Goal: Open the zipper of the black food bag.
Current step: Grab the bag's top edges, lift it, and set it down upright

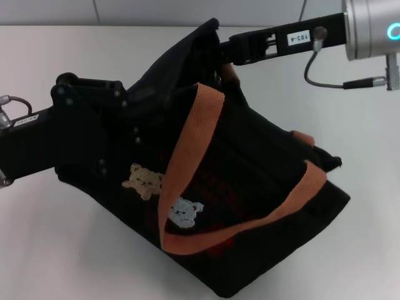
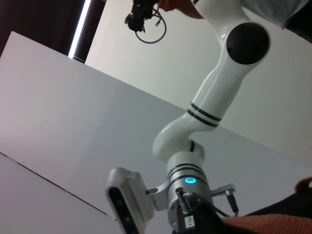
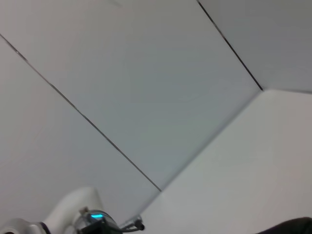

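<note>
The black food bag point(image 1: 250, 187) sits tilted in the middle of the head view, its top pulled up toward the far side. Orange-brown webbing handles point(image 1: 187, 150) drape over its front, above two small bear patches point(image 1: 142, 180). My left gripper point(image 1: 125, 119) presses into the bag's left upper side, its tips lost against the black fabric. My right gripper point(image 1: 220, 53) reaches in from the far right to the bag's raised top edge, its tips buried in the folds. The zipper is hidden among the dark folds. A corner of the bag point(image 2: 287, 207) shows in the left wrist view.
The bag rests on a white table point(image 1: 62, 250) with a pale wall behind it. The right arm's white links point(image 2: 209, 107) fill the left wrist view. The right wrist view shows mostly wall, table and a sliver of black fabric point(image 3: 292, 226).
</note>
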`<action>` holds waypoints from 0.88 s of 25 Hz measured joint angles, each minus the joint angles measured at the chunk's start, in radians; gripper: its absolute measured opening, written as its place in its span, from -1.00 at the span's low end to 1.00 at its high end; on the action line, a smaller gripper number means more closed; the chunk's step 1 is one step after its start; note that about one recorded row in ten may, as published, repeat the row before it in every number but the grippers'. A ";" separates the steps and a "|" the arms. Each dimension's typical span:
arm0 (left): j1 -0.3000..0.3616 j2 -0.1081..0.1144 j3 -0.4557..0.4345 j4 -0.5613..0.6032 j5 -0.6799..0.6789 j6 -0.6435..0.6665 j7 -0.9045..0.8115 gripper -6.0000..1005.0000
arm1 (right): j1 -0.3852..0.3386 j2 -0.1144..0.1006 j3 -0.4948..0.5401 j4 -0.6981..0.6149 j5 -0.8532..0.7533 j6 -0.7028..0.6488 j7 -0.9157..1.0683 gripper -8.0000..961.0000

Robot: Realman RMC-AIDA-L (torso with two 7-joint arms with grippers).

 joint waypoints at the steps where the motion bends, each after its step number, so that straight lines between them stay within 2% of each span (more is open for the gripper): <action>1: 0.000 0.000 0.000 -0.003 -0.002 0.000 0.000 -0.71 | -0.007 -0.001 0.000 0.008 0.012 0.000 -0.011 -0.68; 2: 0.000 0.000 0.000 -0.007 -0.003 -0.001 0.000 -0.71 | -0.013 -0.001 0.000 0.019 0.023 -0.004 -0.024 -0.77; 8: -0.003 0.000 0.000 -0.015 -0.005 -0.003 0.000 -0.71 | -0.035 -0.005 0.003 0.063 0.049 -0.024 -0.060 -0.98; 15: -0.006 0.000 0.000 -0.043 -0.047 -0.016 -0.026 -0.72 | -0.066 -0.006 0.092 0.061 0.053 -0.141 -0.107 -0.99; 22: -0.008 0.000 0.000 -0.081 -0.085 -0.049 -0.037 -0.71 | -0.146 -0.007 0.097 0.013 0.049 -0.239 -0.145 -0.98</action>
